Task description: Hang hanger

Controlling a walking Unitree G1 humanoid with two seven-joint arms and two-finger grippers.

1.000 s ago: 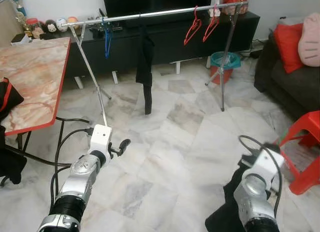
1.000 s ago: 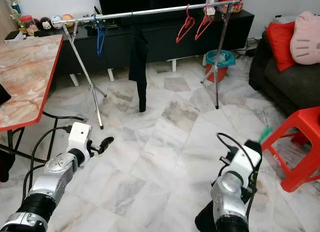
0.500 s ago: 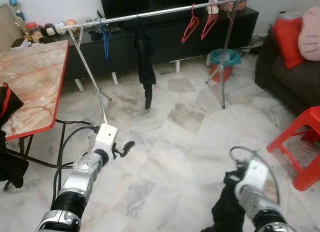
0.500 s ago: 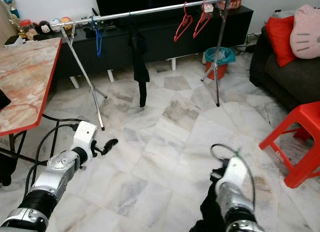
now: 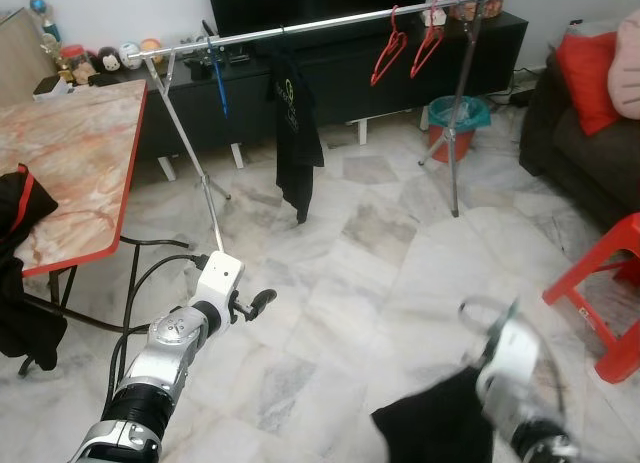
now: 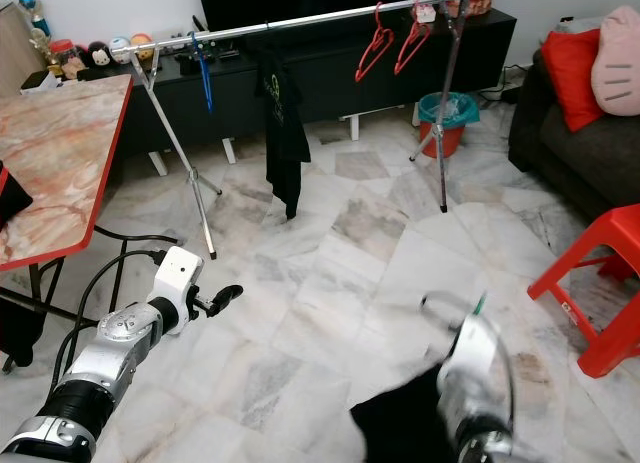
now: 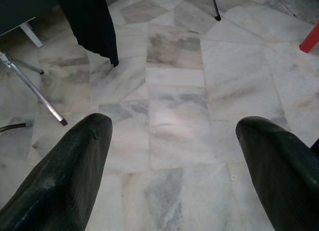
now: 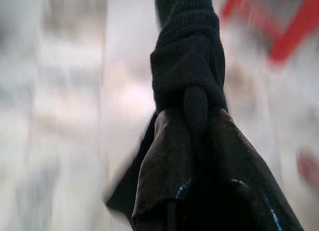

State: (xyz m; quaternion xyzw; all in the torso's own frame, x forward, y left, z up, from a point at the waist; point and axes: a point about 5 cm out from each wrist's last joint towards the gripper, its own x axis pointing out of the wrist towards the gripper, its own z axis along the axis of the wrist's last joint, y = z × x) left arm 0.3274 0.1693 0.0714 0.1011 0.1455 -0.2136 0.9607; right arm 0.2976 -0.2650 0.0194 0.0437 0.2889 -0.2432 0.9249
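Observation:
A silver clothes rail [image 5: 320, 25] stands ahead on the marble floor. On it hang a blue hanger [image 5: 218, 83], a black shirt [image 5: 295, 133] and two red hangers [image 5: 390, 48] [image 5: 428, 48]. My left gripper [image 5: 258, 301] hovers well above the floor, short of the rail's left leg, its fingers [image 7: 75, 161] wide open and empty. My right arm [image 5: 512, 363] is blurred at the lower right. My right gripper [image 8: 197, 121] is shut on a bunched black garment [image 5: 440, 428], which trails below and to the left of the arm. A small green piece [image 6: 479, 304] shows by the wrist.
A marble table with a red edge [image 5: 70, 153] and a black bag [image 5: 20, 198] is at the left, with cables [image 5: 140, 283] under it. A red stool [image 5: 610, 283] and a dark sofa [image 5: 590, 133] stand at the right. A red bucket with a teal liner [image 5: 455, 113] sits by the rail's right leg.
The camera has shifted a little. My right arm has swung, and the black garment now spreads out to its lower left. The hanging shirt has turned wider. The left arm has hardly moved.

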